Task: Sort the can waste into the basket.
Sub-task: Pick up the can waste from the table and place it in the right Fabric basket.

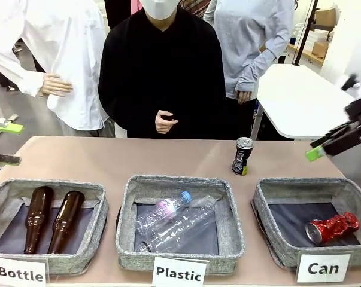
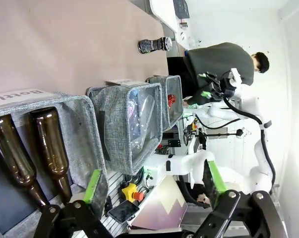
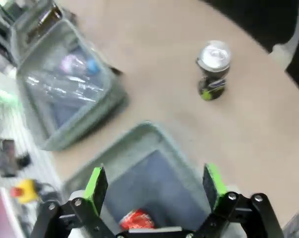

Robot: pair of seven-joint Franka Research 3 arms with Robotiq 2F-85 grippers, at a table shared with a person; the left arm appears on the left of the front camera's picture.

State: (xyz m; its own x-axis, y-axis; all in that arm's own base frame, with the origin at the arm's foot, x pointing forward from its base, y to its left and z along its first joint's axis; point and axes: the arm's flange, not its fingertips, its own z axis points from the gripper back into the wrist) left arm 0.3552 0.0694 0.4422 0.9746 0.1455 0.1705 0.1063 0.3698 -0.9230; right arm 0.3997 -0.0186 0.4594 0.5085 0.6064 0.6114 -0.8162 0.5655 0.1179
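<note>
Right, right end effector [image 1: 324,147] hangs above the counter's [image 1: 168,156] right edge, jaws spread wide, nothing between them; in its wrist view the fingers [image 3: 96,184] straddle the Can basket [image 3: 145,130] below; the black can [image 1: 242,156] stands out past that basket's far rim, toward the person, off to the effector's left and lower; it is upright, long axis vertical, silver top up, alone on bare counter just beside the basket's far left corner; this arm looks the nearer by far; left end effector [image 1: 3,143] sits at the opposite edge, also wide and empty, well apart from the can; red can [image 1: 331,228] is already in the basket, on its side, long axis roughly left-right, silver end toward the middle.
</note>
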